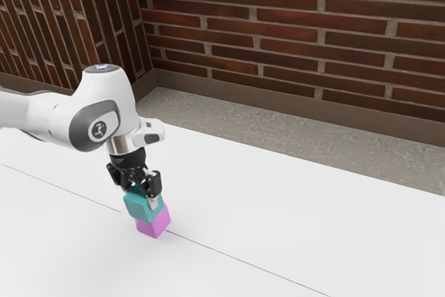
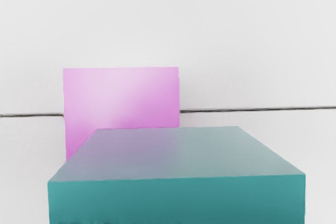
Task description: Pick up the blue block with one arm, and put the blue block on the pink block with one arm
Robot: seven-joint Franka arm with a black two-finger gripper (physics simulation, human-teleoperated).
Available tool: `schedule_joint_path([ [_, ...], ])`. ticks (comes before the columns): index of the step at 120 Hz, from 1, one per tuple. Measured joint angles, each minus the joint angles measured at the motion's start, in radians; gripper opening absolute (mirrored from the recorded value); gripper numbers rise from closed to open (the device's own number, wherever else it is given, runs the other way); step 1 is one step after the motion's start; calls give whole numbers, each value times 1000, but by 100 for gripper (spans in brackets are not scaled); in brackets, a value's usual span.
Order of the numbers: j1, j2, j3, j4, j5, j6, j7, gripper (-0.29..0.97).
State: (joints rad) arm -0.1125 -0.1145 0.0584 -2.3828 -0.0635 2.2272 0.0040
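Matt blue block [image 1: 136, 206], pink block [image 1: 154, 225] — smooth table [image 1: 292, 227]

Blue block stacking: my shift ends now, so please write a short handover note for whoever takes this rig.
Gripper: shut on the blue block.
Things: the blue block is at the top of the pink block, offset toward the exterior view's left. I cannot tell whether they touch. The pink block stands on the white table.
Done: the blue block is picked up and brought to the pink block.
Left: probably centre it, set it down, open the fingers and lift clear.
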Motion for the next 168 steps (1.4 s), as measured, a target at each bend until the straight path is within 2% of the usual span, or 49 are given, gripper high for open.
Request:
schedule_joint_path([
  [44,31,29,2,2,6,38,17,29],
  [168,32,66,0,3,11,92,25,28],
])
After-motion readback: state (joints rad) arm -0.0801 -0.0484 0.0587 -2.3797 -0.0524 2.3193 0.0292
